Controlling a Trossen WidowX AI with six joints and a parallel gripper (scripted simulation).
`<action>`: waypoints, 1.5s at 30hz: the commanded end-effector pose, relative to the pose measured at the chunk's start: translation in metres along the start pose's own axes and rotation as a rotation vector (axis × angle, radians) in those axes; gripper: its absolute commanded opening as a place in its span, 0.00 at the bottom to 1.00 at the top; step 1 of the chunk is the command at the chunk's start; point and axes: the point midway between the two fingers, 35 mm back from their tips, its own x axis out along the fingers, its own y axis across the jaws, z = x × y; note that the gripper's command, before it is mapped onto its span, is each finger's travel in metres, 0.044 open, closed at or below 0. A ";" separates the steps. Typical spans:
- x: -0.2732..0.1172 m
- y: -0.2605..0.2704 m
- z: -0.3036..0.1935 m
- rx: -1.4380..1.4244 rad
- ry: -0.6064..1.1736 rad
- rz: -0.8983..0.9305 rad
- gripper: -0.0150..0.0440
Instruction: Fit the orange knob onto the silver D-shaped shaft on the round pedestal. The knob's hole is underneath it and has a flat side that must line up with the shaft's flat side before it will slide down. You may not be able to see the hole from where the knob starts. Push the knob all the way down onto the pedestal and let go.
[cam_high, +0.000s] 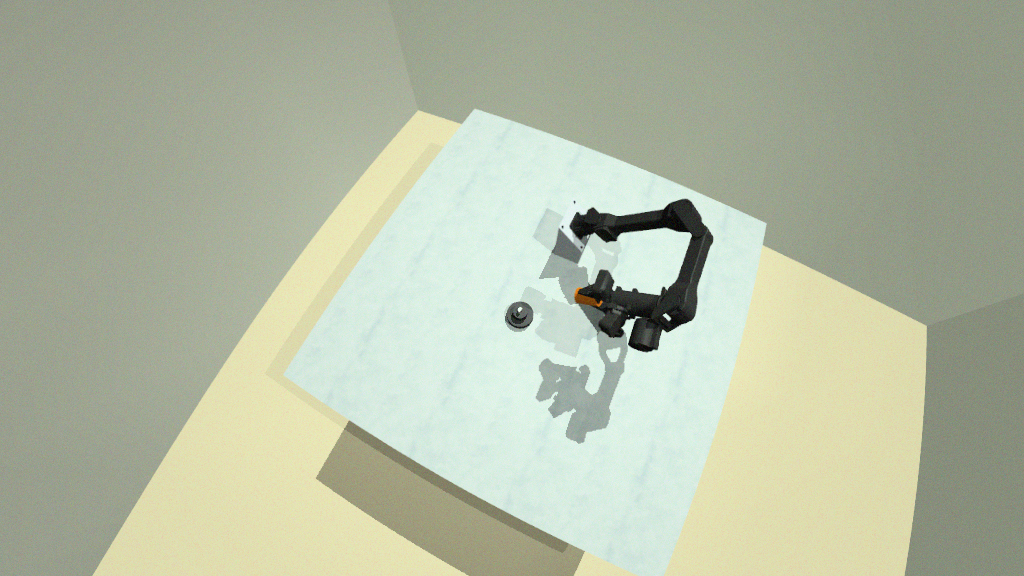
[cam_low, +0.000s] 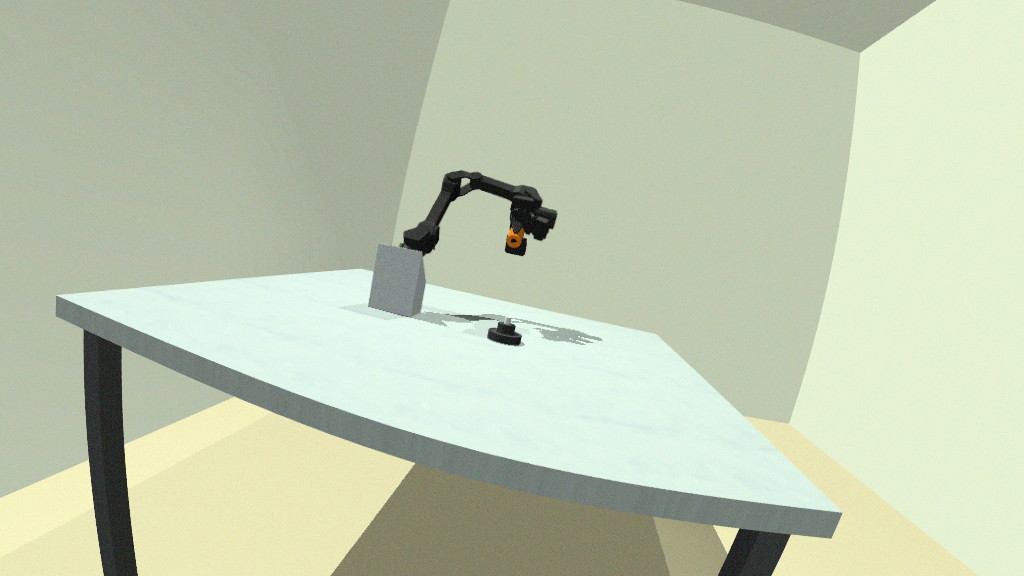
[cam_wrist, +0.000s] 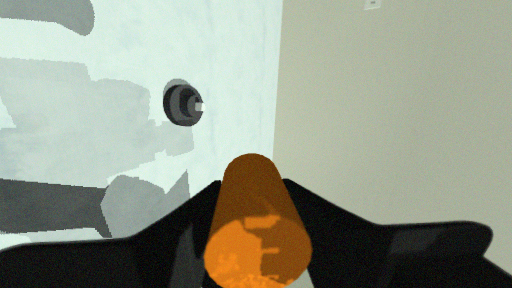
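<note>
My gripper (cam_high: 592, 300) (cam_low: 515, 235) (cam_wrist: 252, 185) is shut on the orange knob (cam_high: 583, 298) (cam_low: 516, 232) (cam_wrist: 252, 200), high above the table. The knob is tilted far over, close to lying sideways, and its underside faces the exterior view, where a dark hole shows in it. The hole's flat side is too small to make out. The round black pedestal (cam_high: 509, 320) (cam_low: 504, 338) (cam_wrist: 172, 102) stands on the table, off to one side of the knob and well below it. Its silver shaft (cam_high: 519, 310) (cam_low: 507, 320) (cam_wrist: 199, 107) points up bare; its flat side cannot be told clearly.
The pale table (cam_high: 429, 286) (cam_low: 429, 401) (cam_wrist: 240, 75) bears the arm's grey base block (cam_low: 396, 279). The arm arches from that block out to the gripper. Shadows of the arm lie on the table near the pedestal. The table's edge shows beyond the pedestal in the wrist view.
</note>
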 end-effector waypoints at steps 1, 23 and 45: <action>0.000 -0.001 0.000 -0.003 -0.001 -0.001 0.25; 0.013 0.011 0.000 0.000 0.002 0.131 0.25; 0.050 0.042 0.000 0.000 0.004 0.687 0.25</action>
